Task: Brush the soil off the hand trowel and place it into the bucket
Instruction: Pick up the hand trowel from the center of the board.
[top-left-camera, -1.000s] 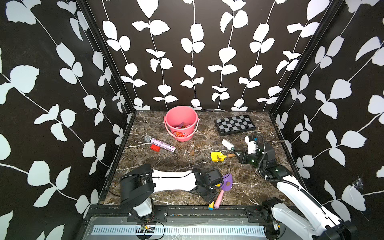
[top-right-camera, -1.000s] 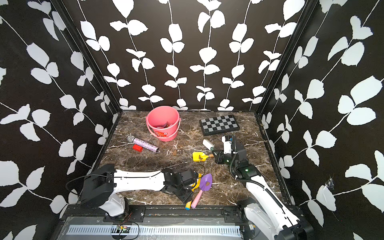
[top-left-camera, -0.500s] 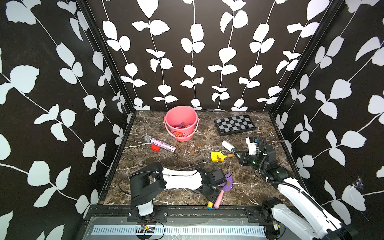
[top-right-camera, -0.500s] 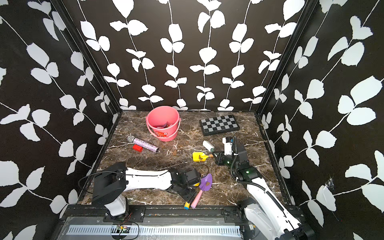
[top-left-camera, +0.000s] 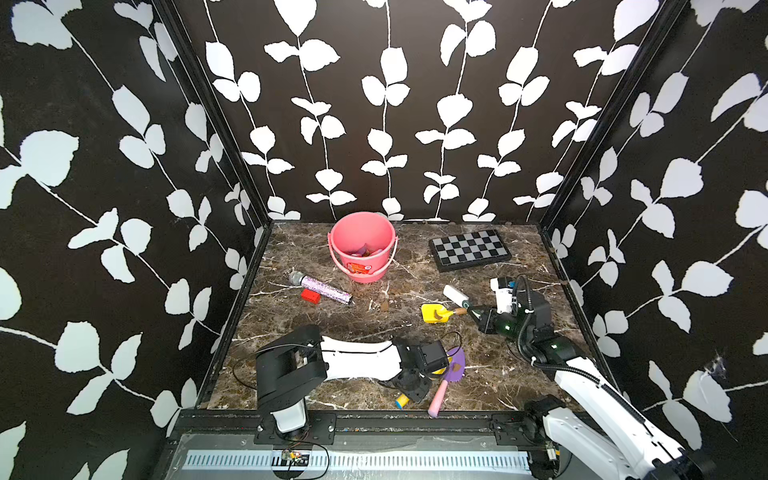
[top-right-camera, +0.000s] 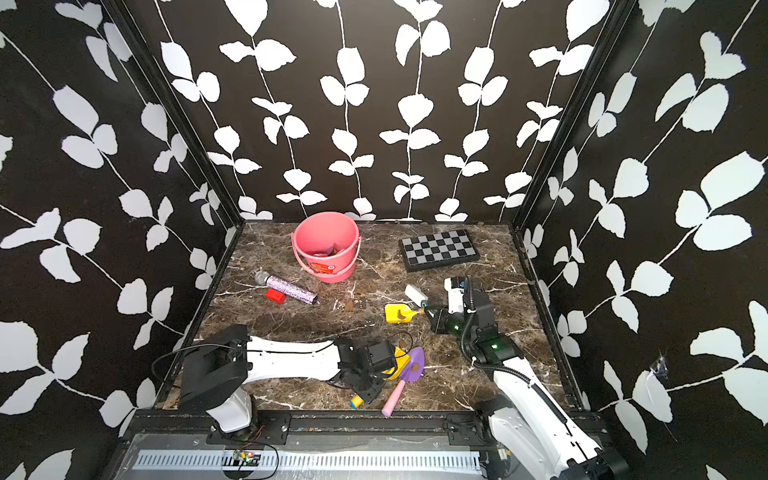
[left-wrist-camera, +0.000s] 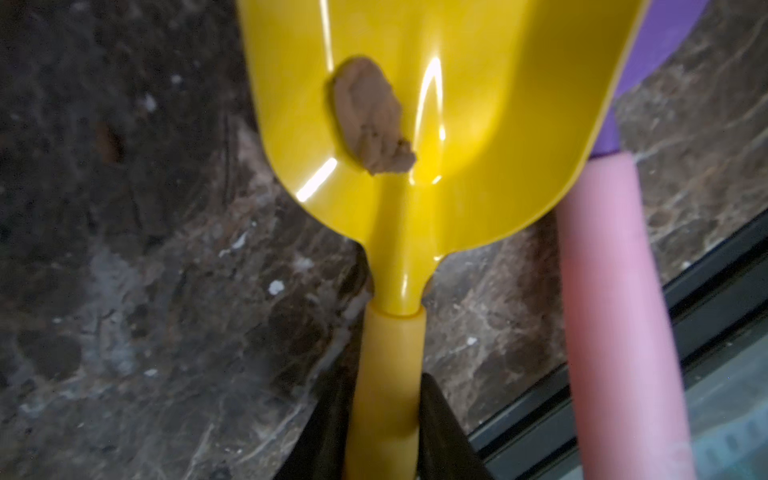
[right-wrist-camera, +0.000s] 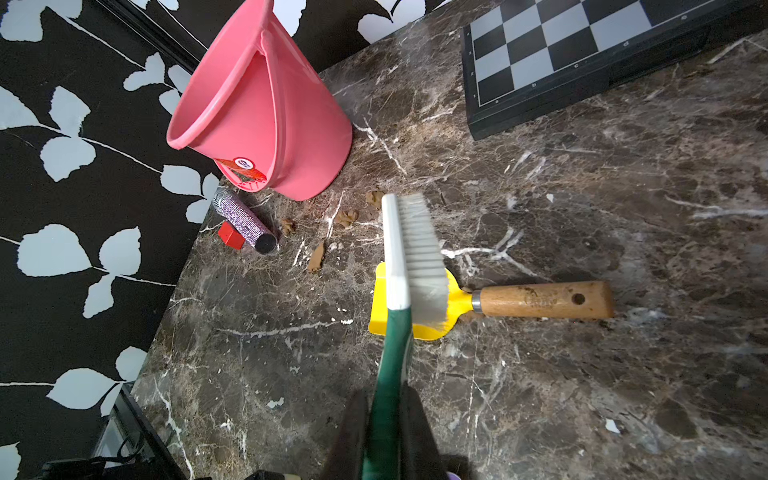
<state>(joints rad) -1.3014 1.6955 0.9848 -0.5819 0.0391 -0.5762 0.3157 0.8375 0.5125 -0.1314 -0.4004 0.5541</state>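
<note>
Both closed: my left claw (left-wrist-camera: 384, 424) on the handle of the yellow plastic trowel (left-wrist-camera: 478, 124), my right claw (right-wrist-camera: 384, 436) on the brush (right-wrist-camera: 397, 249).

The left arm (top-left-camera: 353, 359) is lying low and outstretched, its left tool (left-wrist-camera: 384, 399) pinching a yellow plastic trowel (left-wrist-camera: 457, 83) by its handle; the right tool (right-wrist-camera: 384, 411) is gripping a green-handled white-bristled brush (right-wrist-camera: 411, 257), angled forward

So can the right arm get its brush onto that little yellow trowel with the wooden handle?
Probably yes: the brush hangs just over the trowel, whose blade lies soiled on the table with nothing between them.
</note>
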